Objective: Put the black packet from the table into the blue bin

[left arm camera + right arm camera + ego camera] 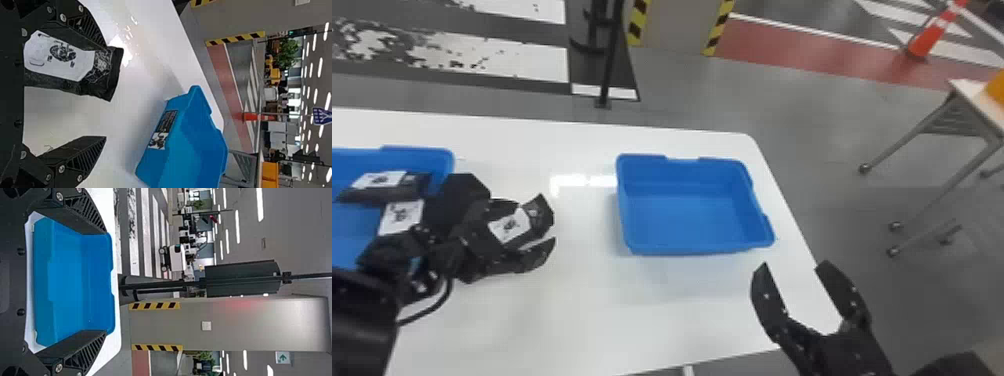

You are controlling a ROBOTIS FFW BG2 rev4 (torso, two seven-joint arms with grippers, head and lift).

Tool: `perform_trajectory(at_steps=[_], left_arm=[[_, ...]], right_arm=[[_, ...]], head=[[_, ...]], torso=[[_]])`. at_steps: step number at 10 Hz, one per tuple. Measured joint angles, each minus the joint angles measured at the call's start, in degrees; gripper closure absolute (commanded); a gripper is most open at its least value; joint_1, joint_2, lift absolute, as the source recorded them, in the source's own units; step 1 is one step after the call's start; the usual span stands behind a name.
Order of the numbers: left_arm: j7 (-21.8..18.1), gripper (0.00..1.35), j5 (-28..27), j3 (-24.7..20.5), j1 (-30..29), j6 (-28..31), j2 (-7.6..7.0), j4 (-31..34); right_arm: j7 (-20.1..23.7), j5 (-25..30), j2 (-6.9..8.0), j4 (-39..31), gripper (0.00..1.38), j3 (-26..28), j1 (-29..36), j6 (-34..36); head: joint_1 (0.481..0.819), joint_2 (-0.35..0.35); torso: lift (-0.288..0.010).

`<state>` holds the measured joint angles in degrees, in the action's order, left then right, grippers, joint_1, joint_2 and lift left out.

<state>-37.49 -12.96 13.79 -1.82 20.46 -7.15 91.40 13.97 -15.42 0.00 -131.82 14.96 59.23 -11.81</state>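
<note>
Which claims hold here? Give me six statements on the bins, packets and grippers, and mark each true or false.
1. The left black two-fingered gripper and the right black two-fingered gripper are both open. True.
2. A black packet with a white label is between the left gripper's fingers, nearer to one of them. True.
3. The left blue plastic bin and the right blue plastic bin stand on the white table. True.
4. That packet is in the right bin. False: it is outside, to the left of it.
5. Only red packets are in the left bin. False: black packets are there.
6. The right gripper holds a packet. False: no packet is between its fingers.
</note>
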Motion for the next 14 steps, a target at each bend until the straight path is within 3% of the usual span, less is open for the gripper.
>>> perform_trajectory(at_steps=[1, 3, 4, 5, 7, 8, 9, 11, 14], left_arm=[[0.0, 0.26, -0.5, 0.9, 1.6, 0.2, 0.09, -2.6], [0.4, 0.44, -3.6, -0.2, 3.8, -1.2, 0.53, -6.2], [0.7, 0.57, -5.5, -1.4, 4.7, -1.8, 0.84, -7.4], [0.8, 0.81, -6.6, -1.9, 5.6, -0.7, 0.95, -8.2], [0.0, 0.83, -6.8, -0.9, 6.3, 3.4, 0.72, -8.6], [-0.5, 1.04, -6.6, -0.5, 6.5, 4.5, 0.65, -8.6], [-0.9, 1.16, -6.4, -0.3, 6.5, 4.7, 0.58, -8.3], [-1.0, 1.22, -6.1, -1.1, 4.8, 6.2, 0.29, -2.3], [-2.2, 1.22, -2.9, -6.6, -3.6, 16.6, -1.75, 21.2]], right_arm=[[0.0, 0.0, 0.0, 0.1, 0.11, 0.0, -0.1, 0.0], [0.0, -0.2, 0.0, 0.1, 0.11, 0.0, -0.1, 0.0], [0.0, -0.3, 0.0, 0.1, 0.11, 0.0, -0.1, 0.0], [0.0, -0.3, 0.0, 0.1, 0.11, 0.0, 0.0, 0.0], [0.0, -0.4, 0.0, 0.1, 0.11, 0.1, 0.1, 0.0], [0.0, -0.5, 0.0, 0.1, 0.11, 0.1, 0.1, 0.0], [0.0, -0.5, 0.0, 0.1, 0.11, 0.1, 0.1, 0.0], [0.0, -0.6, 0.0, 0.1, 0.11, 0.1, 0.1, 0.0], [0.0, -0.4, 0.0, 0.0, 0.12, 0.0, 0.2, 0.0]], head=[[0.695, -0.35], [0.695, -0.344], [0.695, -0.32], [0.695, -0.298], [0.695, -0.295], [0.695, -0.3], [0.695, -0.303], [0.695, -0.301], [0.695, -0.266]], torso=[[-0.11], [-0.11], [-0.11], [-0.11], [-0.11], [-0.11], [-0.11], [-0.11], [-0.11]])
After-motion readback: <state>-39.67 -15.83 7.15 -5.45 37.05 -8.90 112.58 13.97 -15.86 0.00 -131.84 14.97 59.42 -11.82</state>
